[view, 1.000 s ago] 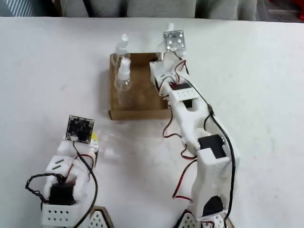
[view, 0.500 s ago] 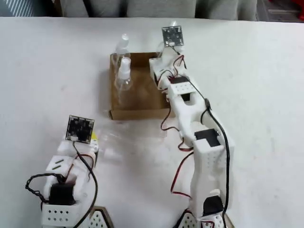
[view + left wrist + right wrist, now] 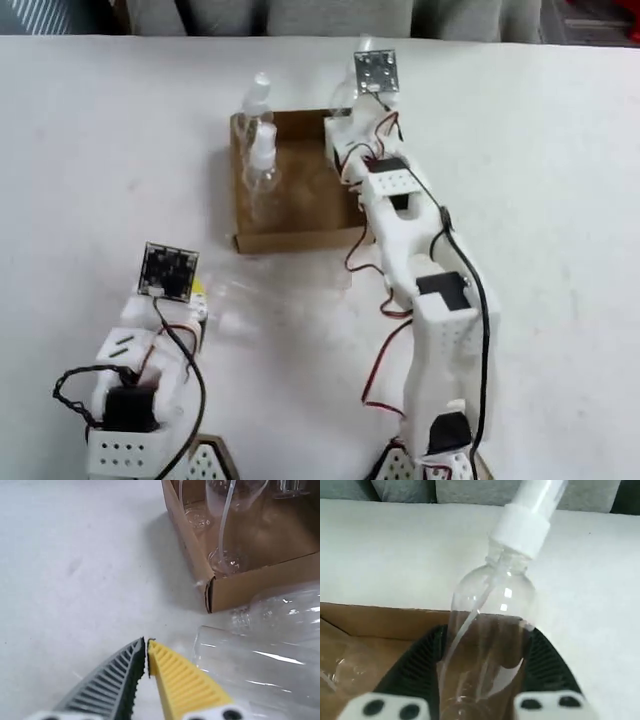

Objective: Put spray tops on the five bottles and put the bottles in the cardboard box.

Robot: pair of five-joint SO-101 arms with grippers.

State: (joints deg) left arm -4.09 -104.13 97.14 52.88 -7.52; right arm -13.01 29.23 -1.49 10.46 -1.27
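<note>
My right gripper is shut on a clear bottle with a white spray top, held tilted over the far right corner of the cardboard box. In the high view this gripper sits at the box's right wall. Two capped bottles stand in the box's left side. My left gripper is shut with nothing in it, low over the table near the front left. Beside it lie clear bottles on their sides, in front of the box.
The box's middle and near right floor are bare cardboard. White table stretches open to the right and far left. Grey cushions run along the table's far edge.
The right arm has shifted slightly right and farther back with the bottle, staying at the box's far right corner. The left arm has not moved.
</note>
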